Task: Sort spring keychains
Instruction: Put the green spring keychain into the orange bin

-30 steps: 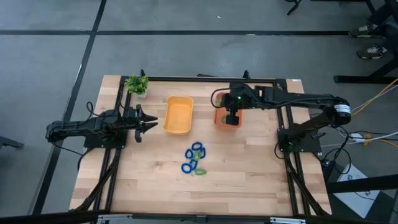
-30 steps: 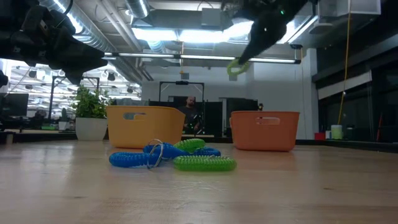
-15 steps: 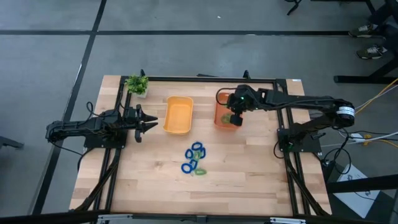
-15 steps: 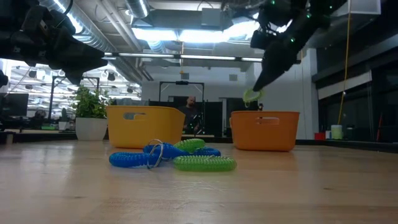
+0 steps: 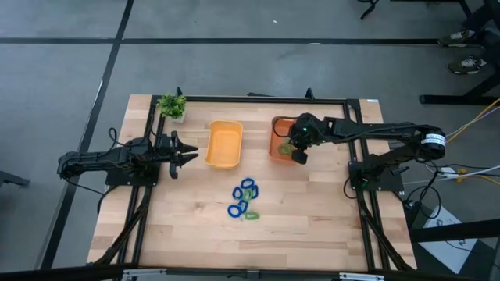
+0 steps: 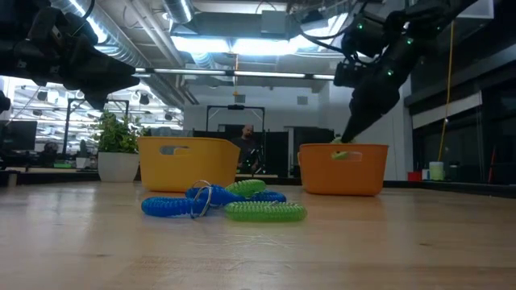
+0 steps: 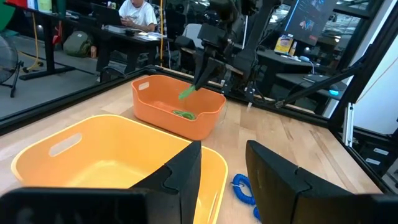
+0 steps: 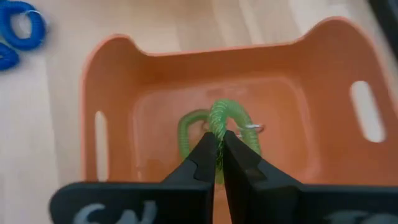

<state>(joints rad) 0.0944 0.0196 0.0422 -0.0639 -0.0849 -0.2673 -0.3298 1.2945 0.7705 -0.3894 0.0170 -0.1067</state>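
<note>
My right gripper (image 5: 291, 147) is above the orange bin (image 5: 272, 140), shut on a green spring keychain (image 8: 222, 119). Its tips reach down to the bin's rim in the low view (image 6: 345, 142). A second green keychain (image 8: 185, 134) lies flat on the bin's floor. Several blue and green keychains (image 5: 245, 199) lie in a loose pile on the table, in front of the bins (image 6: 222, 201). My left gripper (image 5: 191, 154) waits open just left of the yellow bin (image 5: 211, 145), its fingers (image 7: 186, 171) aimed at that bin. My right gripper pinches the green keychain's coil (image 8: 219, 138) between its two fingers, coming from above and pointing down into the orange bin. The loop sticks out past the fingertips and hangs clear above the bin's floor (image 7: 188, 93).
A small potted plant (image 5: 172, 105) stands at the table's far left corner. The yellow bin (image 6: 189, 164) and the orange bin (image 6: 343, 173) stand side by side at the table's middle. Bare wood lies toward the near edge. A person sits in the room beyond the table.
My right gripper has come down with the green keychain, from high above the orange bin to the level of its rim, staying shut on it. The pile on the table has stayed as it was.
</note>
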